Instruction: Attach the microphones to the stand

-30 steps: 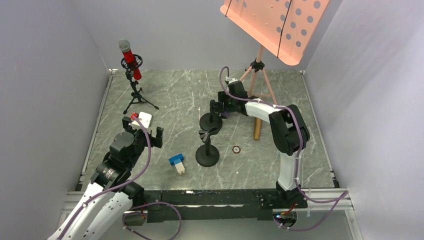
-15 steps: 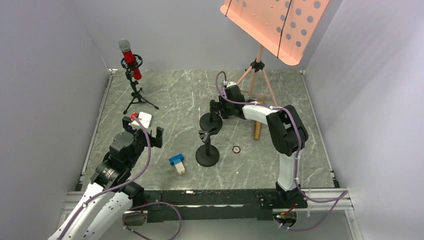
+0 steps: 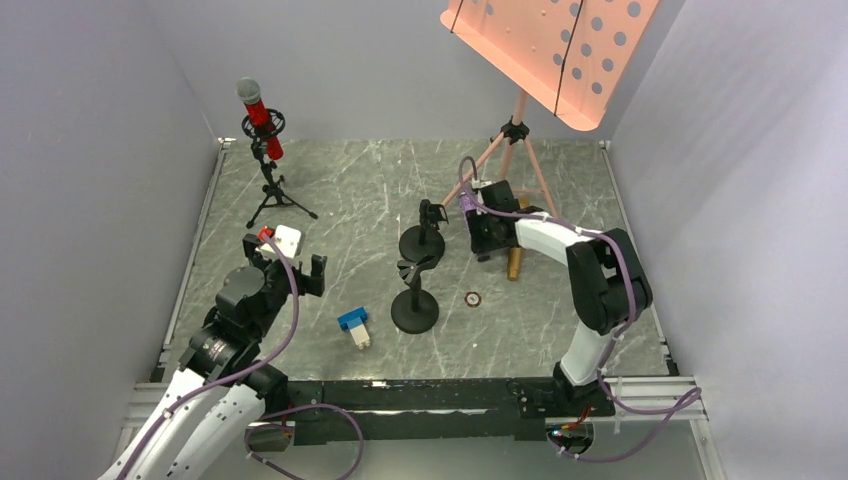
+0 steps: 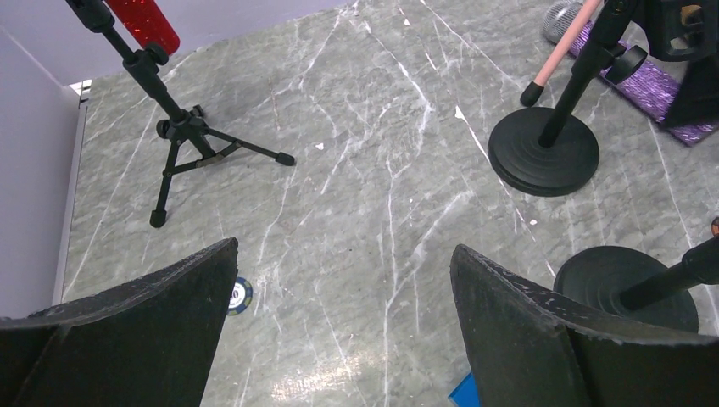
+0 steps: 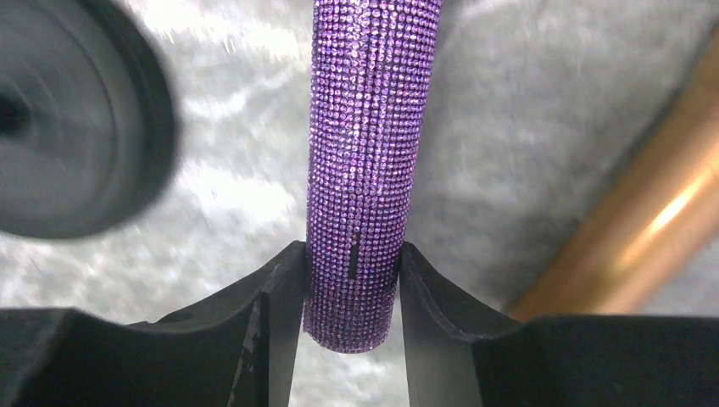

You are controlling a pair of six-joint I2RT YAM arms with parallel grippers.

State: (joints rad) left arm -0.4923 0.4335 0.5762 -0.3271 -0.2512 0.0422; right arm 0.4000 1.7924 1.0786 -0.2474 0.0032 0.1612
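The glittery red microphone [image 3: 262,118] sits clipped in a black tripod stand [image 3: 272,190] at the far left; it also shows in the left wrist view [image 4: 142,19]. My right gripper [image 3: 480,228] is shut on the tail end of the glittery purple microphone [image 5: 369,161], low over the table; the left wrist view shows the microphone's body [image 4: 657,85]. The gold microphone [image 3: 515,262] lies on the table just right of it. Two empty black round-base stands [image 3: 421,240] [image 3: 414,305] stand in the middle. My left gripper [image 3: 285,265] is open and empty.
An orange music stand [image 3: 550,50] on thin tripod legs [image 3: 515,150] rises at the back right. A blue-and-white block [image 3: 353,327], a small white box [image 3: 287,237], a brown disc [image 3: 472,297] and a poker chip [image 4: 240,292] lie on the table.
My right gripper has moved right, away from the far round-base stand and toward the gold microphone. The left arm has barely moved.
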